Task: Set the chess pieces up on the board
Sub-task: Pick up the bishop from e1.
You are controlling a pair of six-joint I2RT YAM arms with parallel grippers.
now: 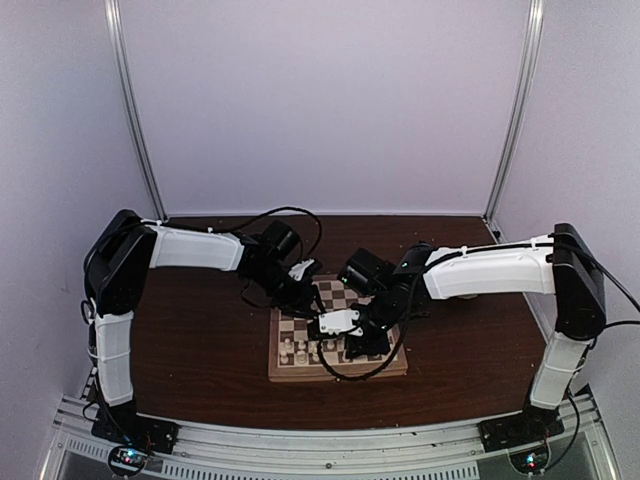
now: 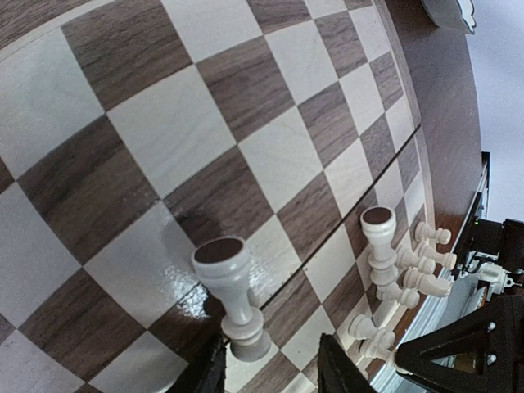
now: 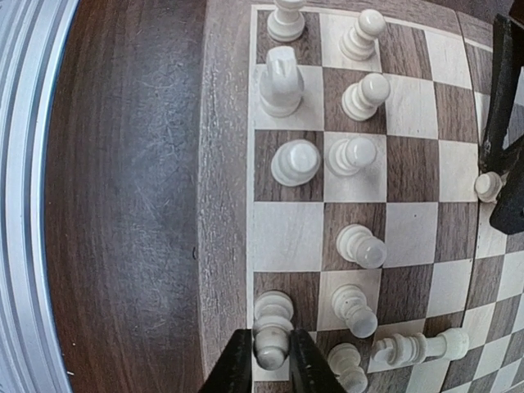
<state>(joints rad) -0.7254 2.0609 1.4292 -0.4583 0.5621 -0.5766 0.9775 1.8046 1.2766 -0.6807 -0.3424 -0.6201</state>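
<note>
Cream-white turned chess pieces (image 3: 352, 155) part-fill two rows along one edge of the brown-and-cream checked wooden board (image 3: 409, 225) on the dark worktop (image 1: 200, 350). One toppled piece (image 3: 413, 348) and gaps remain. The left gripper (image 2: 274, 372) has its jaws part open around a pawn (image 2: 233, 299); the right gripper (image 3: 273, 364) has its jaws clasping a corner piece (image 3: 273, 327).

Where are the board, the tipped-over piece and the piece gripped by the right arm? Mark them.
board (image 1: 300, 372): top view, its near wooden rim.
tipped-over piece (image 3: 417, 347): right wrist view, its stem.
gripped piece (image 3: 272, 329): right wrist view, its body.
</note>
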